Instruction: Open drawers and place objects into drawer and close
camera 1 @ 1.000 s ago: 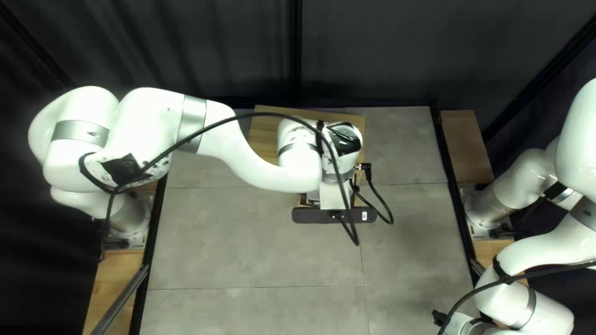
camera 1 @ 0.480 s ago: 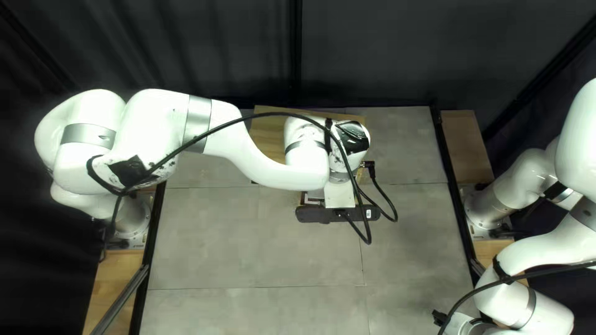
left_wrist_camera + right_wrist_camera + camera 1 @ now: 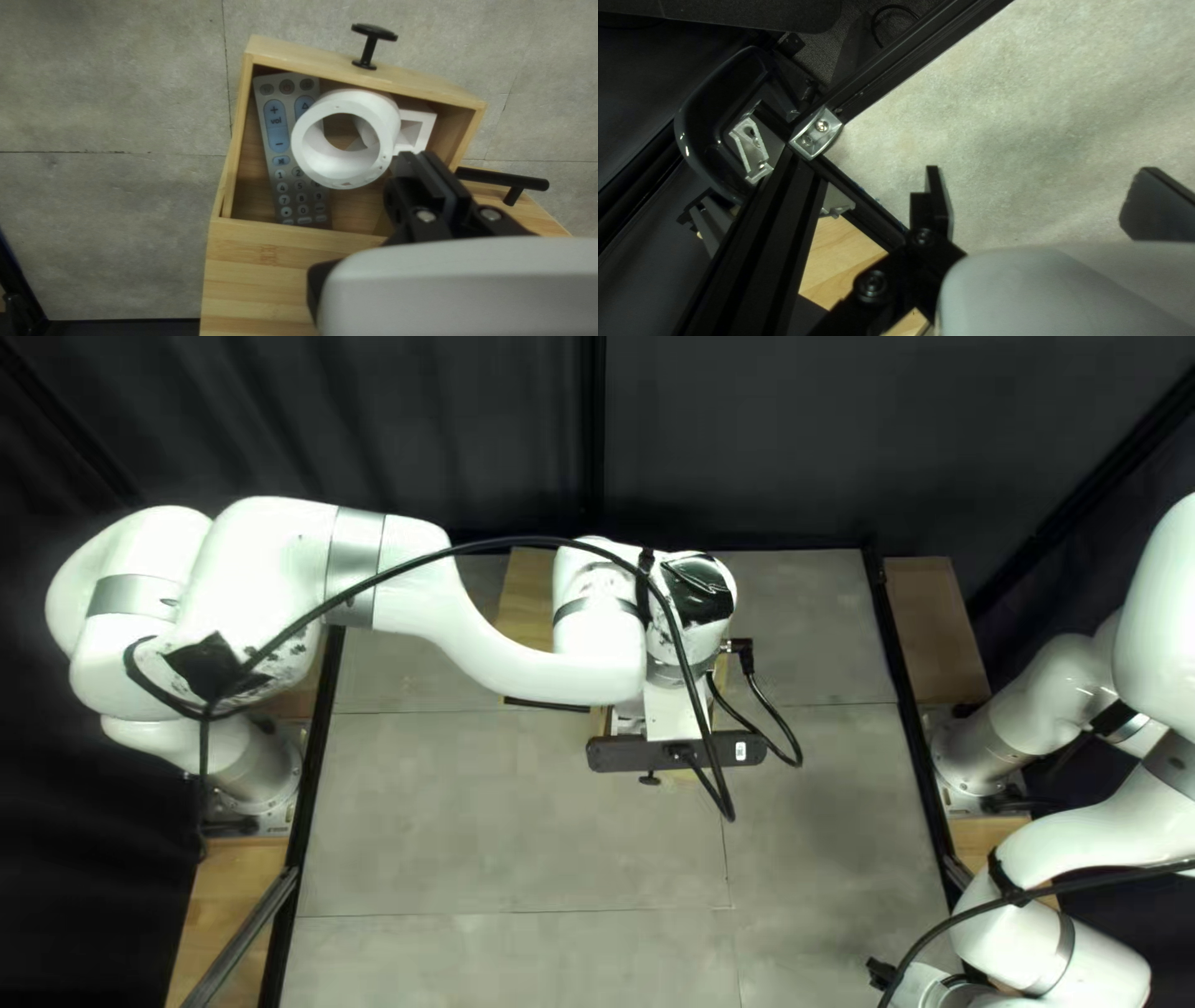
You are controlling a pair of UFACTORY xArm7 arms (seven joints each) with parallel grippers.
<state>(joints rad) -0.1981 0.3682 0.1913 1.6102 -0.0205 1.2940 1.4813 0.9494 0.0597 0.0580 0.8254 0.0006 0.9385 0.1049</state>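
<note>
Drawer: light wood box [image 3: 230,168], open, with a flat rim and straight walls; extends from the cabinet [image 3: 268,267].
Drawer contents: remote control [image 3: 284,180] and white ring [image 3: 346,168], both inside the drawer.
Remote control: gray, long, flat; buttons face up, several of them blue. Lies beside the drawer side wall farther from the bar handle.
White ring: smooth, thick-walled, opening upward; hollow square section at one side, facing the bar-handle side of the drawer. Overlaps part of the remote control.
Knob: black, round-headed, on a short stem [image 3: 369,51]; fixed to the outer face of the drawer front.
Bar handle: black, straight [image 3: 498,178]; on a wooden part beside the drawer.
Left claw: [image 3: 670,709] over the drawer, fingers pressed together, beside the square section; contact cannot be determined.
Obstruction: left arm [image 3: 498,653] and black camera bar [image 3: 623,754] above the drawer, hiding most of it in the top left view.
Right claw: [image 3: 1042,177] fingers spread wide, well apart from the drawer.
Rails: black, grooved [image 3: 766,249], joined at a silver bracket [image 3: 815,132]; well apart from the drawer.
Tabletop: gray, mottled, with thin seams [image 3: 498,834]; surrounds the drawer.
</note>
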